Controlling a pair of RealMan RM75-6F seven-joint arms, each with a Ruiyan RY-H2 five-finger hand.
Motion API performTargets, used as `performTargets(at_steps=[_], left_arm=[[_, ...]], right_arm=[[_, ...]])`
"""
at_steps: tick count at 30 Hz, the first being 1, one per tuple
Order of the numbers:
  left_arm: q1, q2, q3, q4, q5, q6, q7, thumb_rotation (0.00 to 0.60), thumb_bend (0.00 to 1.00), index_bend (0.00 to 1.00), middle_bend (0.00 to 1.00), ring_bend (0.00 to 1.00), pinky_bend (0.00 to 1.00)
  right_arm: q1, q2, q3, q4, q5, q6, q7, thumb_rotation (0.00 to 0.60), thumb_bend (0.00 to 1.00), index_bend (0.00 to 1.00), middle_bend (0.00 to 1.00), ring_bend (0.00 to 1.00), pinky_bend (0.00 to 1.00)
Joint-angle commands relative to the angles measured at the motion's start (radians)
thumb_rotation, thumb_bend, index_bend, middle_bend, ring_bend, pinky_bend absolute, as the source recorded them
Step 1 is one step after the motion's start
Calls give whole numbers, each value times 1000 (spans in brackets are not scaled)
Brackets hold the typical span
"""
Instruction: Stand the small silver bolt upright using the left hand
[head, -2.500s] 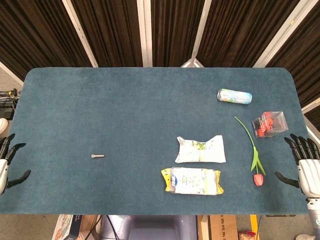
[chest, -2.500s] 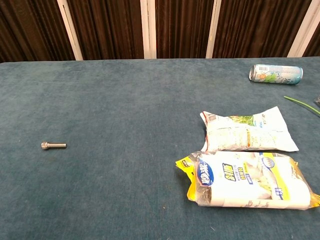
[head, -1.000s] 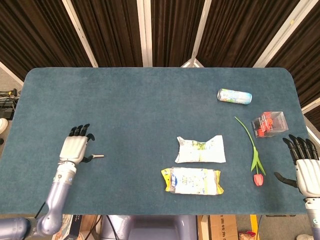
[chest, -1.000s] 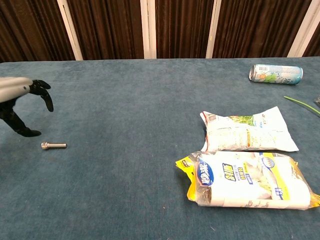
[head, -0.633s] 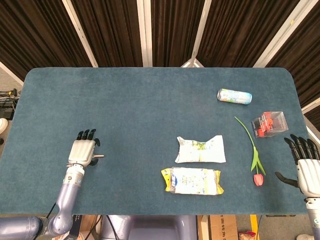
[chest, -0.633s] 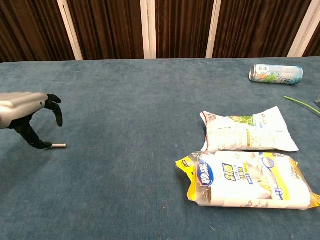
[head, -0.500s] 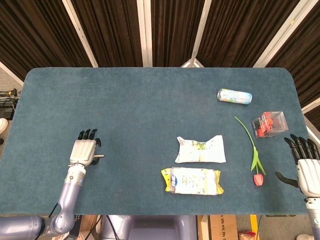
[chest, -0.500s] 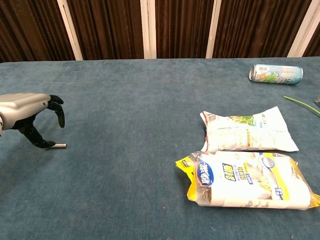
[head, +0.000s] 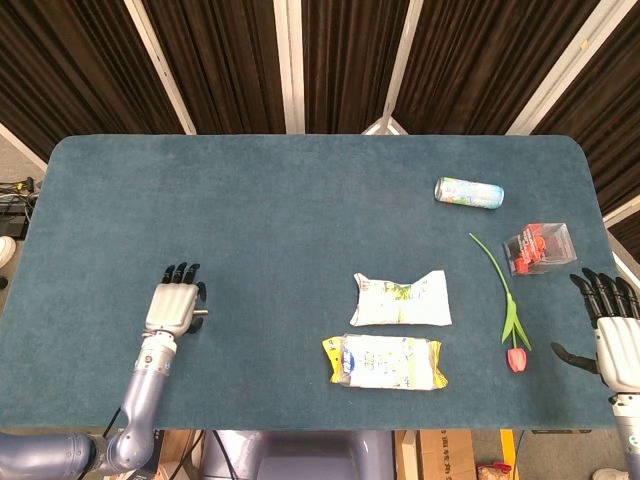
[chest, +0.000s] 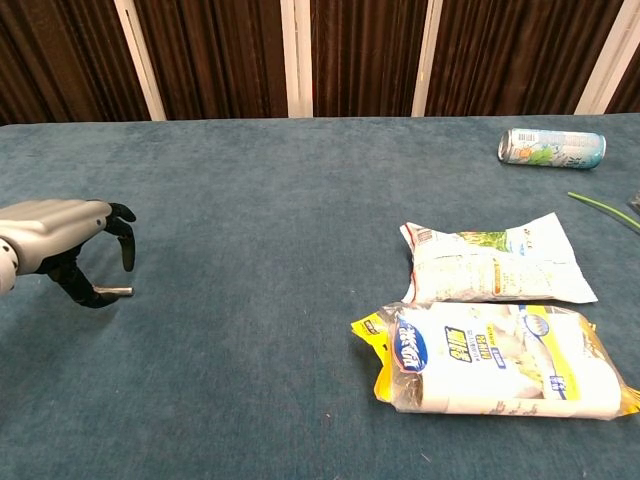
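Observation:
The small silver bolt (chest: 120, 292) lies flat on the blue table at the front left; only its shaft end shows, also in the head view as the bolt (head: 202, 312). My left hand (chest: 62, 240) arches over its head end, thumb down at the bolt's head and fingers (chest: 127, 254) curled above the shaft without closing on it. From above, the left hand (head: 172, 305) covers most of the bolt. My right hand (head: 615, 335) hovers at the table's front right edge, fingers spread, holding nothing.
A drink can (head: 468, 192) lies on its side at the back right. Near it are a clear box of red items (head: 538, 247) and a red tulip (head: 510, 322). Two snack bags (chest: 495, 262) (chest: 495, 360) lie right of centre.
My left hand came in from the left edge, moved right and lowered over the bolt, now hiding its head end. The bolt still lies flat. The right hand barely moved.

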Motion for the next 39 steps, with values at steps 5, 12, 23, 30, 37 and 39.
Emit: performTargets(at_steps=[5, 12, 23, 30, 37, 39], left_arm=[[-2, -20, 3, 21, 1, -10, 8, 600, 417, 480, 89, 0, 0], [-1, -30, 2, 34, 0, -15, 12, 600, 442, 505, 104, 0, 0], [3, -45, -2, 57, 15, 0, 20, 600, 457, 535, 116, 0, 0], [1, -54, -8, 72, 18, -6, 24, 600, 456, 538, 118, 0, 0], [-1, -67, -8, 88, 15, -12, 38, 600, 456, 538, 120, 0, 0], [-1, -70, -9, 90, 15, -11, 40, 600, 456, 537, 121, 0, 0]], right_arm=[[1, -2, 1, 3, 3, -4, 2, 600, 103, 130, 96, 69, 0], [1, -2, 3, 6, 7, -6, 9, 600, 104, 130, 96, 69, 0], [4, -4, 3, 9, 7, -12, 15, 600, 103, 130, 96, 69, 0], [5, -5, 2, 9, 9, -15, 11, 600, 104, 130, 96, 69, 0], [5, -6, 3, 11, 12, -19, 10, 600, 104, 130, 96, 69, 0], [6, -6, 3, 10, 12, -19, 9, 600, 104, 130, 96, 69, 0]])
